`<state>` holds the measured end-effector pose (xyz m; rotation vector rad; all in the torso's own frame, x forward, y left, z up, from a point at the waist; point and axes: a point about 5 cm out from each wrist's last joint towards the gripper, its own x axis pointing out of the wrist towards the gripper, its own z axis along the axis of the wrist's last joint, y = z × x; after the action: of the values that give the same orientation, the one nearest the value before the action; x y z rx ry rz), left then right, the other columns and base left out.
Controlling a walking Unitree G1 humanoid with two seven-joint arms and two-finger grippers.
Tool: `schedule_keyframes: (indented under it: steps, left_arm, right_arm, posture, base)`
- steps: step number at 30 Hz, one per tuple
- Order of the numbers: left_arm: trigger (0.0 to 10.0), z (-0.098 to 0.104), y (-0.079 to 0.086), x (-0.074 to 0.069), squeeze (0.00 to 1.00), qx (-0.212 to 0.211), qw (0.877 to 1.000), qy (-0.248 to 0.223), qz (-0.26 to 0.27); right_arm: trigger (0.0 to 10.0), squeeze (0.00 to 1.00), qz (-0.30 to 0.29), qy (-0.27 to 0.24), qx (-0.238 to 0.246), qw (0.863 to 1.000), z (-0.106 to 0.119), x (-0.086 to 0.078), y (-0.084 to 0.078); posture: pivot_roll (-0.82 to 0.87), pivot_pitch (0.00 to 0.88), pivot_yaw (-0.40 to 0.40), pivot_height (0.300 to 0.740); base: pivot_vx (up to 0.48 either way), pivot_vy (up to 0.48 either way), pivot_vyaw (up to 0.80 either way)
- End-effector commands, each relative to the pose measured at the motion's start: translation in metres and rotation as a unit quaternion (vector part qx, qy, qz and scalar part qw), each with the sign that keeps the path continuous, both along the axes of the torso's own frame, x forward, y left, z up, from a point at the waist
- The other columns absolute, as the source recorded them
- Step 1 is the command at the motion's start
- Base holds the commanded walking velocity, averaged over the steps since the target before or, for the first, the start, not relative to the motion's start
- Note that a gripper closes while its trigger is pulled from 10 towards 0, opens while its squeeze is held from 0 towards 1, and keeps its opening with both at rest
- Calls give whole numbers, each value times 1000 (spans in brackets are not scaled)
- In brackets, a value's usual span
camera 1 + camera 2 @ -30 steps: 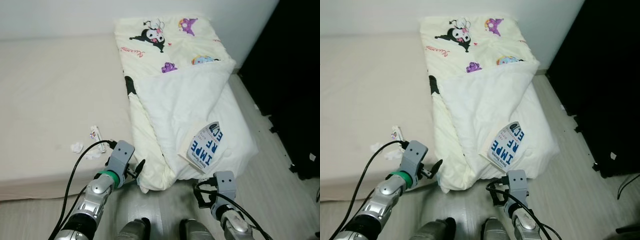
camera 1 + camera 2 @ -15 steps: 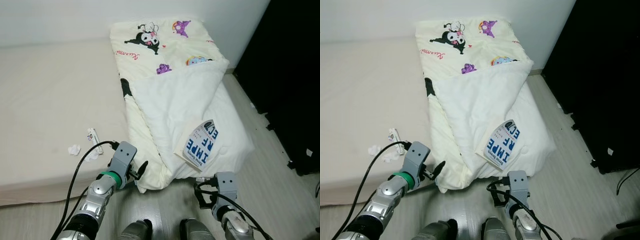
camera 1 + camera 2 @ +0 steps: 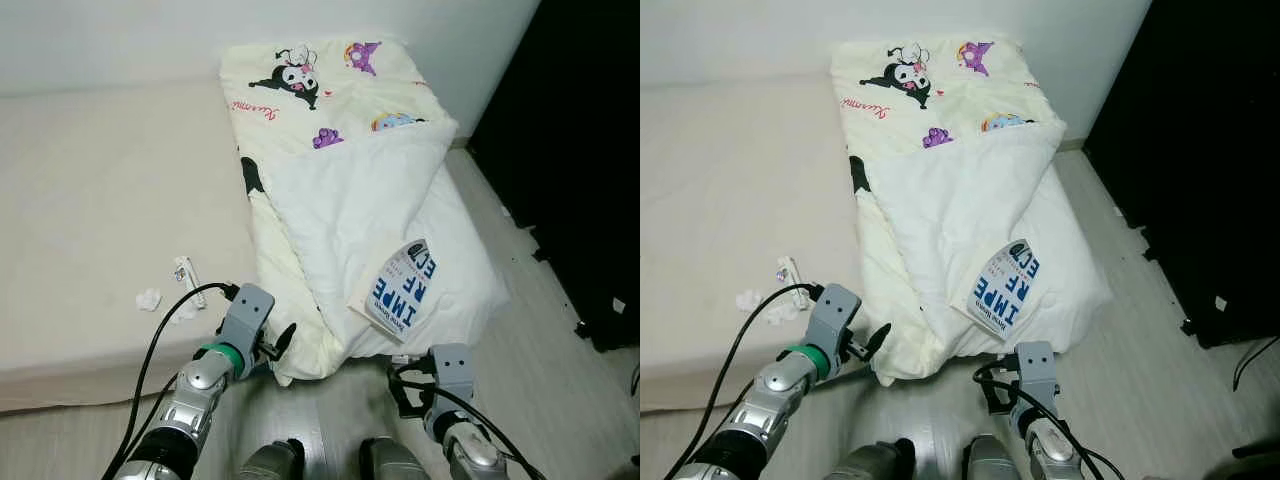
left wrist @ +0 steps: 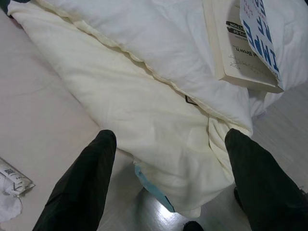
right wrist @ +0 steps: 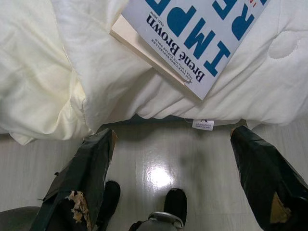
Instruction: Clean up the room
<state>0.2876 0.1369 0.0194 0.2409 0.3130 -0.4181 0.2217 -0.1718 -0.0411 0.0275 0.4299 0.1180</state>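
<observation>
From the head views, the book (image 3: 401, 290) lay on the white duvet (image 3: 340, 200) at the bed's foot, its long axis running diagonally toward the robot; picking it up seemed next. The left wrist view showed the left end effector (image 4: 168, 183) released above the duvet edge. The right wrist view showed the right end effector (image 5: 173, 168) spread empty below the book, needing to rise.

Book (image 5: 192, 43) cover: "Brené Brown", large blue letters "IMP", "RF"; page under the cover shows "Brown".

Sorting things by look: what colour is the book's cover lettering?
Blue on white; the book shows best in the right wrist view.
</observation>
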Motion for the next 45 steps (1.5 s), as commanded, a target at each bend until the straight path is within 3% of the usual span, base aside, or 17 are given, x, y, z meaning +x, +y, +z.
schedule_keyframes:
  steps: [1,10,45]
  left_arm:
    - [10000,-7,-1,-6,0,5,1000,15,-5]
    - [10000,-8,-1,-6,0,7,1000,16,-4]
    - [10000,-5,0,-3,0,5,1000,13,-1]
  right_arm:
    - [10000,0,-4,22,-3,1000,-7,-9,-4]
    - [10000,0,-6,22,-3,1000,-7,-9,-4]
    - [10000,0,-13,21,0,1000,-6,-7,-3]
  posture:
    - [27,108,29,724]
    - [27,108,29,724]
    - [26,107,39,724]
  base:
    - [0,-472,0]
    - [0,-424,0]
    - [0,-53,0]
